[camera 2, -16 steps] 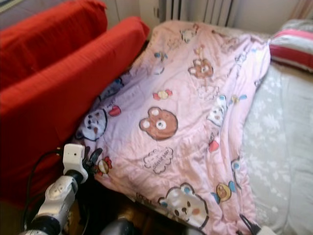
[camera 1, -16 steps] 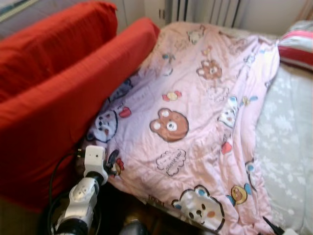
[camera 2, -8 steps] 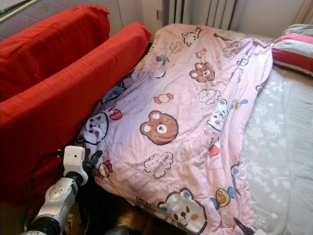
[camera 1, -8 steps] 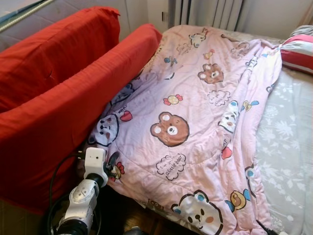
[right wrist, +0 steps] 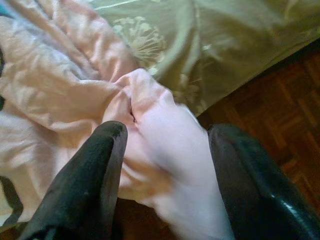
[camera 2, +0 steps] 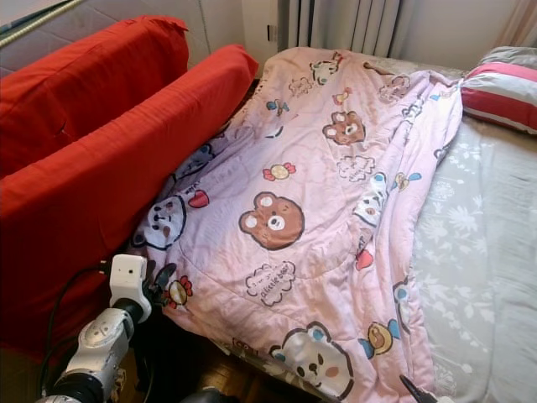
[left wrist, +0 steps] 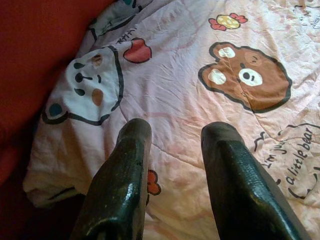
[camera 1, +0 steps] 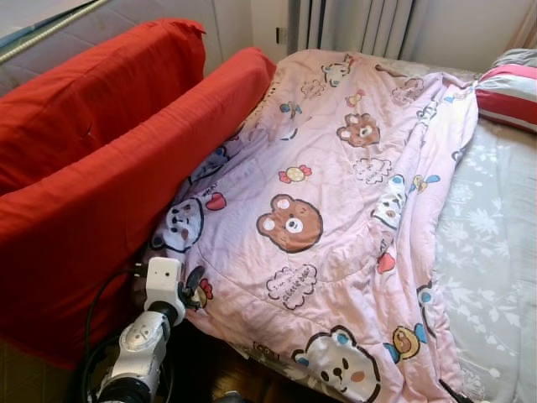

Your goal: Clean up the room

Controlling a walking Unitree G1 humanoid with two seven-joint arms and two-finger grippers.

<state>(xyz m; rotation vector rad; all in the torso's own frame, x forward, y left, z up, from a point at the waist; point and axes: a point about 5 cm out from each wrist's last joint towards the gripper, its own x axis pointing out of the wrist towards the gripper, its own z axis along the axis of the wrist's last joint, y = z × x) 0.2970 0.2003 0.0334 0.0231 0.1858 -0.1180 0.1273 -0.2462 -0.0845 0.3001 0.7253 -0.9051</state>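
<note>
A pink blanket [camera 1: 336, 193] printed with bears lies spread over the bed, its left edge against a red sofa [camera 1: 101, 168]. My left gripper [camera 1: 193, 281] hovers at the blanket's lower left corner. In the left wrist view this gripper [left wrist: 175, 132] is open just above the fabric, with nothing between its fingers [left wrist: 130, 165]. My right gripper [camera 2: 411, 388] pokes in at the blanket's lower right corner. In the right wrist view it [right wrist: 165, 130] is open, and a bunched pink corner of the blanket [right wrist: 155, 125] lies between its fingers [right wrist: 95, 165].
The red sofa stands close along the bed's left side. A grey flowered sheet [camera 1: 495, 252] covers the bed's right part, with a red striped pillow [camera 1: 508, 92] at the far right. Curtains [camera 1: 352, 25] hang behind. Wooden floor [right wrist: 280, 115] lies below the bed's edge.
The head camera has shifted a little and the picture is sharper. The left arm has stayed at the blanket's corner. The right fingertip sits lower in the view.
</note>
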